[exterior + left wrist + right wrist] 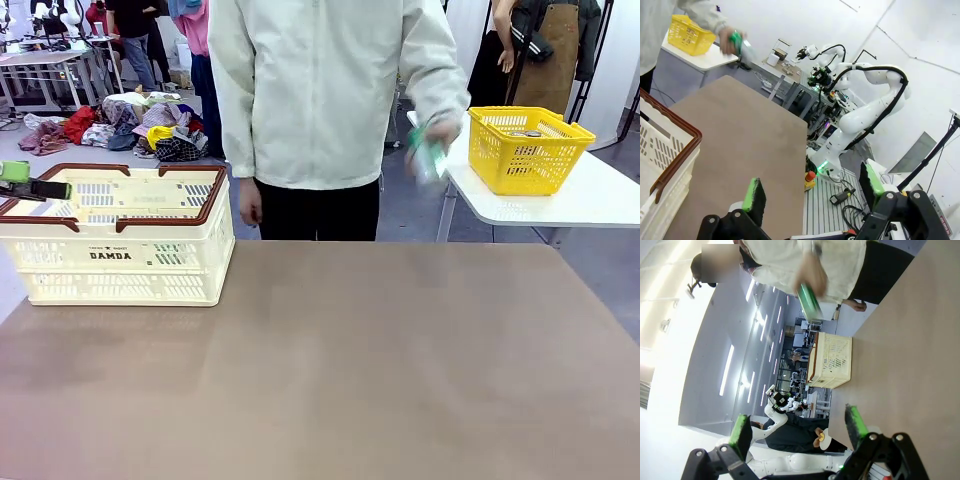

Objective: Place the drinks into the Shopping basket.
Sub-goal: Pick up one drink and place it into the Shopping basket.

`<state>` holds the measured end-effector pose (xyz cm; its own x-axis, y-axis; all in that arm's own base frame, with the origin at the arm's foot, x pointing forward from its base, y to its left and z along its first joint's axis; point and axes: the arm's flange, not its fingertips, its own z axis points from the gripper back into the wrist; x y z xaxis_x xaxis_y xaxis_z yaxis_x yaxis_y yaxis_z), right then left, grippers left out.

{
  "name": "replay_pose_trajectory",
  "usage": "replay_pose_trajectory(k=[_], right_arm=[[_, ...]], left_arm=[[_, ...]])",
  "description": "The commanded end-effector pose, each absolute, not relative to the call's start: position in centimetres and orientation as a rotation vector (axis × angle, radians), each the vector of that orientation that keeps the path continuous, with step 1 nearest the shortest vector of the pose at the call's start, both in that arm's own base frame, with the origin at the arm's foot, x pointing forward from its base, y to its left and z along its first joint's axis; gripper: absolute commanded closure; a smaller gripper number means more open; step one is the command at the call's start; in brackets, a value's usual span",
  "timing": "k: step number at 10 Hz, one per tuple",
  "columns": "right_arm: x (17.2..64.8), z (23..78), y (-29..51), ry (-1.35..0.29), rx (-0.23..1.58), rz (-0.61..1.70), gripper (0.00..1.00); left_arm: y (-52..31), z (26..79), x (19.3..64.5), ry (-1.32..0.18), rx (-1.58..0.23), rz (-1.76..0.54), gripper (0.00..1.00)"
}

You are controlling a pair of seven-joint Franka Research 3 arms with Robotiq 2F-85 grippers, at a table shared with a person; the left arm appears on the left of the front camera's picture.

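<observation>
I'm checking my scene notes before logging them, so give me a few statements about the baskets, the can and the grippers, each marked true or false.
1. The person's hand holds a green can. True.
2. The Shopping basket sits at the robot's right. False: it sits at the robot's left, on the brown table.
3. The left gripper and the right gripper are both open and empty. True.
4. The yellow basket stands on the brown table. False: it stands on a white side table.

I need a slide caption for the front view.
A person's hand holds a slim green can beside the yellow mesh basket; the cream slotted plastic basket stands on the brown table.
</observation>
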<state>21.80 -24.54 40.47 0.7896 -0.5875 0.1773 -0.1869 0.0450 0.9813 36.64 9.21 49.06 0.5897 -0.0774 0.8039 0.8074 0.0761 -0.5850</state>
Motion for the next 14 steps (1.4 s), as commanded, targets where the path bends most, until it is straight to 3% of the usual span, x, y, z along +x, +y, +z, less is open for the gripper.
replay_pose_trajectory(k=[1,14], right_arm=[[21.83,41.02,-24.65,-0.655,1.530,-0.341,0.00],[21.83,41.02,-24.65,-0.655,1.530,-0.341,0.00]], left_arm=[[9.45,49.14,36.60,-0.697,-1.336,-0.747,0.00],[9.45,49.14,36.60,-0.697,-1.336,-0.747,0.00]])
